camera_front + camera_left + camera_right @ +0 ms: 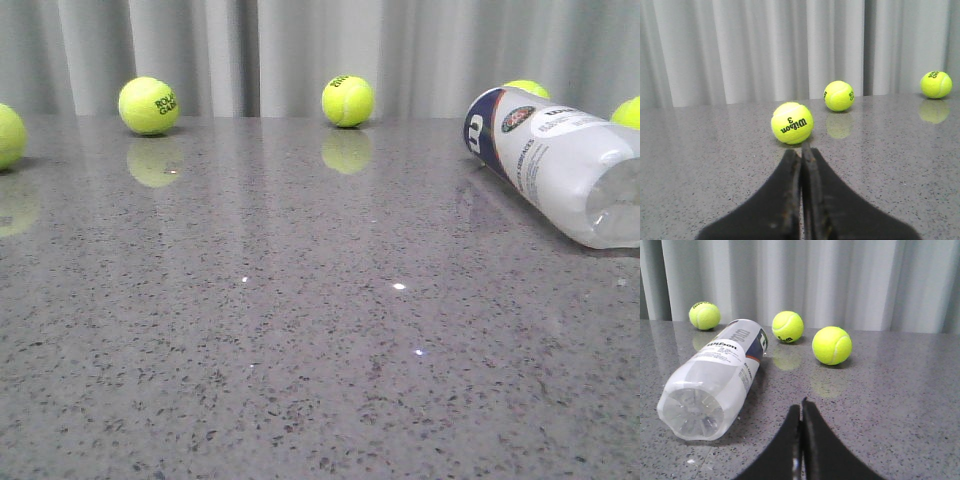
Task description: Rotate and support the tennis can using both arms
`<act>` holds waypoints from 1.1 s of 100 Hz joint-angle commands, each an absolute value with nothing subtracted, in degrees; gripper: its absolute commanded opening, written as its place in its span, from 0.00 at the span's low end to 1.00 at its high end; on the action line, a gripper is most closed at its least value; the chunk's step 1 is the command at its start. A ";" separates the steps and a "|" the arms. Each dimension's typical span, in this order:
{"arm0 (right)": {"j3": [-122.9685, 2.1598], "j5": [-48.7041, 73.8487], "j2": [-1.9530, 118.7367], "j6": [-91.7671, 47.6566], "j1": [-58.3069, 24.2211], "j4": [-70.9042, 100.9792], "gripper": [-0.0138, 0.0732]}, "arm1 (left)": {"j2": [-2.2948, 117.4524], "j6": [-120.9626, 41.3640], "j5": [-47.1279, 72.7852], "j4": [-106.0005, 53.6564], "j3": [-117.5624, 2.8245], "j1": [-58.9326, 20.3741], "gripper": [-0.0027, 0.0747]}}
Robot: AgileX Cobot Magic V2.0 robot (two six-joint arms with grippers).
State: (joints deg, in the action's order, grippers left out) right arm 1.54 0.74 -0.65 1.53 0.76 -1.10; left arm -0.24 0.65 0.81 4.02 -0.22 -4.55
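We see the tennis can (pixel 560 170) lying on its side on the grey speckled bench (pixel 300 350), at the right edge of the front view, upper half. Whitish-clear plastic body, navy band with a white "W" and a round emblem near the far end, small print down the label. Moulded clear base points toward the camera in the right wrist view (pixel 715 382), where the can fills the left middle of the frame. It looks empty through the clear part.

Right gripper (pixel 801 412) sits bottom centre of its wrist view, fingers pressed together with nothing between them; the can lies left of it, near but apart, not touching. Left gripper (pixel 802 155) is bottom centre of its own view, fingers also together, holding nothing; no can shows in that view. A tennis ball marked "Wilson 3" (pixel 792 123) rests just beyond its tips.

Count in the front view: one can, five tennis balls — one cut by the left edge (pixel 8 135), one upper left (pixel 148 105), one top centre (pixel 347 100), two partly hidden behind the can (pixel 528 88) (pixel 629 112). Neither gripper shows in the front view. Grey pleated curtain (pixel 300 50) behind the bench.
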 commanded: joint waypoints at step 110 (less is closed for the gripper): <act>-51.14 47.92 34.52 1.51 1.09 -1.54 0.08 | -2.47 1.06 -3.51 3.63 2.44 -4.46 0.01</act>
State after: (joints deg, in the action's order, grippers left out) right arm -46.03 47.45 29.46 1.53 0.76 -1.10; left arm -0.24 0.65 0.81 4.02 -0.22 -4.55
